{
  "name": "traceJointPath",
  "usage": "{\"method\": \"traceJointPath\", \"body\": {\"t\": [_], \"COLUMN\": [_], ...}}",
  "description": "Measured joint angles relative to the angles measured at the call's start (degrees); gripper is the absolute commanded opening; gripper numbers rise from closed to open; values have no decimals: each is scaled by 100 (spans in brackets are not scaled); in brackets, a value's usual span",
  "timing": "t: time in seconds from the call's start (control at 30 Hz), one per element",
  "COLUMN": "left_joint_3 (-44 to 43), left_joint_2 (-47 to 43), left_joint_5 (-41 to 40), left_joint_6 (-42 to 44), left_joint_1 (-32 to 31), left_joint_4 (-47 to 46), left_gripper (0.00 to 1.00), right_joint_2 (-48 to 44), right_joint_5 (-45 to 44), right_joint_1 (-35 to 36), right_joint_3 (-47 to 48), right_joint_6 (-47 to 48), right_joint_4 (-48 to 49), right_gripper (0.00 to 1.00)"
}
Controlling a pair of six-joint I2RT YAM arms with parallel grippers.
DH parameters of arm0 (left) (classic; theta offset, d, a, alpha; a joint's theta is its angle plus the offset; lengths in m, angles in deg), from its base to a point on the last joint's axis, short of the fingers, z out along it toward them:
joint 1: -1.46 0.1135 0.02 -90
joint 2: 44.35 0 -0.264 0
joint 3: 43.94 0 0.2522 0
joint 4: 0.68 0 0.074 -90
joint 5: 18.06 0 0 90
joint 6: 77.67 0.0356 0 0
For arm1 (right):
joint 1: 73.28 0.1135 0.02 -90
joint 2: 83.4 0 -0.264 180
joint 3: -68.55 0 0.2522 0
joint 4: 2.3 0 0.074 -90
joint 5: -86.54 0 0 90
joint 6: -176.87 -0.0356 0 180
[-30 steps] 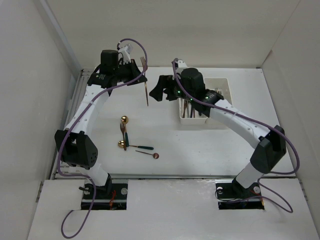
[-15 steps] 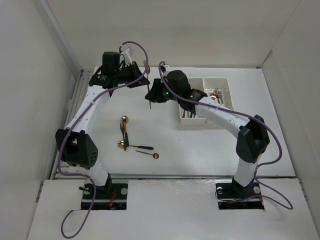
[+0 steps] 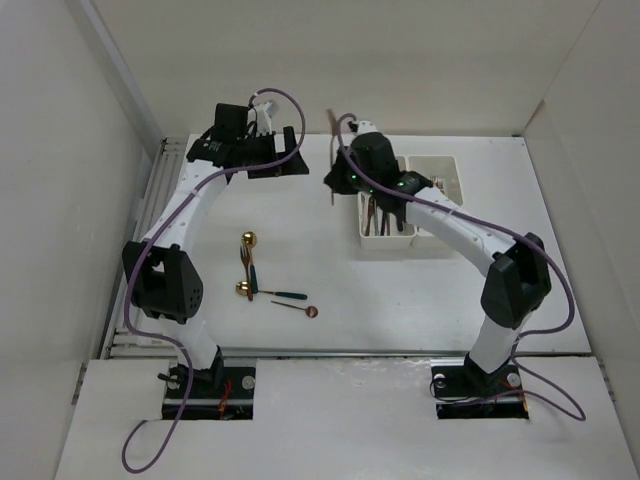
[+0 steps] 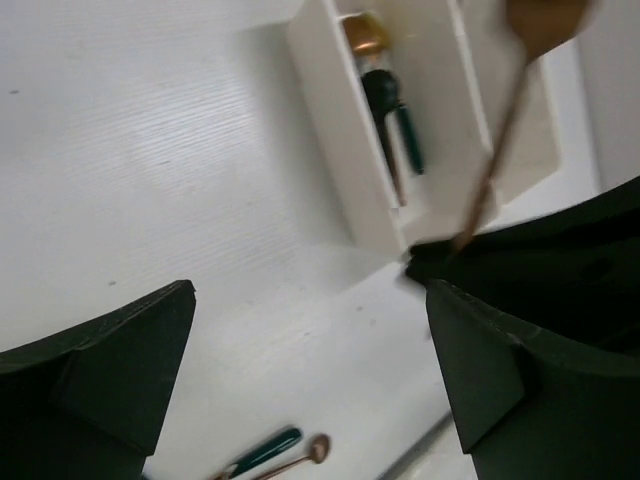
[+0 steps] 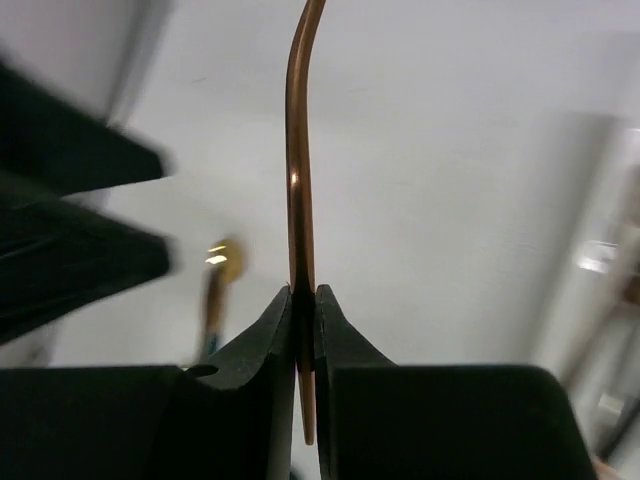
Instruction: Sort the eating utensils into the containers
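The white worktop [image 3: 420,290] fills the scene, walled in on the left, right and far sides. There are two arms. The left arm [image 3: 180,215] reaches to the far left, and the right arm [image 3: 470,235] curves over the near right.

Two white bins [image 3: 400,246] stand joined at the far right. The right arm hides part of their far end, so the utensils inside cannot be counted. The left wrist view shows a bin wall [image 4: 335,110], one gold bowl, one teal handle and one black utensil with a copper handle inside; the rest is cut off.

The left end effector [image 4: 310,290] is spread wide with nothing between its fingers. It hangs over the far worktop, left of the bins.

The right end effector [image 5: 305,295] is pressed together, pinching one copper utensil [image 5: 298,150] by its handle. The utensil stands upright in the air just left of the bins [image 3: 333,128]. Its head is too blurred to name.

Four utensils seem to lie loose at near left:
- a gold spoon [image 3: 249,238]
- a fork [image 3: 243,258] touching it
- a second gold spoon [image 3: 270,294] with a teal handle
- a copper spoon [image 3: 300,307]

Where the first two overlap, I cannot tell which one owns the teal handle there.
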State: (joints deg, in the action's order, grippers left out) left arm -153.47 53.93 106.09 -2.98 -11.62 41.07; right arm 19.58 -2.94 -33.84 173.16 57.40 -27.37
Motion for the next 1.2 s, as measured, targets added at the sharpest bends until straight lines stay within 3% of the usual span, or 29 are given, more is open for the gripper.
{"method": "traceJointPath", "body": {"t": [0.17, 0.3, 0.43, 0.47, 0.67, 0.73, 0.77, 0.87, 1.0, 1.2], "left_joint_3": [7, 750, 1412, 1495, 1832, 1888, 1904, 1939, 2006, 2035], "left_joint_2": [155, 153, 229, 254, 365, 413, 439, 544, 706, 905], "left_joint_5": [-1290, -2216, -2614, -2627, -2520, -2518, -2518, -2516, -2437, -2293], "left_joint_6": [949, 1438, 1663, 1698, 1950, 2044, 2083, 2210, 2350, 2533], "left_joint_1": [-9, -4, 9, 9, 9, 24, 31, 46, 61, 96], "left_joint_4": [575, 693, 1027, 1091, 1285, 1322, 1338, 1392, 1539, 1794], "left_gripper": [100, 100, 90, 83, 60, 57, 57, 55, 50, 46], "right_joint_2": [-511, -697, -531, -435, 236, 361, 393, 411, 396, 221], "right_joint_5": [-1397, -2590, -3425, -3563, -3845, -3836, -3825, -3805, -3799, -3790], "right_joint_1": [-973, -1886, -2378, -2398, -2341, -2339, -2339, -2339, -2339, -2339], "right_joint_3": [-328, -750, -981, -992, -1012, -1012, -1012, -997, -938, -870], "right_joint_6": [581, 914, 1141, 1187, 1399, 1434, 1447, 1473, 1488, 1513], "right_joint_4": [-935, -1561, -2081, -2168, -2345, -2391, -2420, -2459, -2472, -2551], "right_gripper": [0, 0, 0, 0, 0, 8, 20, 42, 58, 61]}}
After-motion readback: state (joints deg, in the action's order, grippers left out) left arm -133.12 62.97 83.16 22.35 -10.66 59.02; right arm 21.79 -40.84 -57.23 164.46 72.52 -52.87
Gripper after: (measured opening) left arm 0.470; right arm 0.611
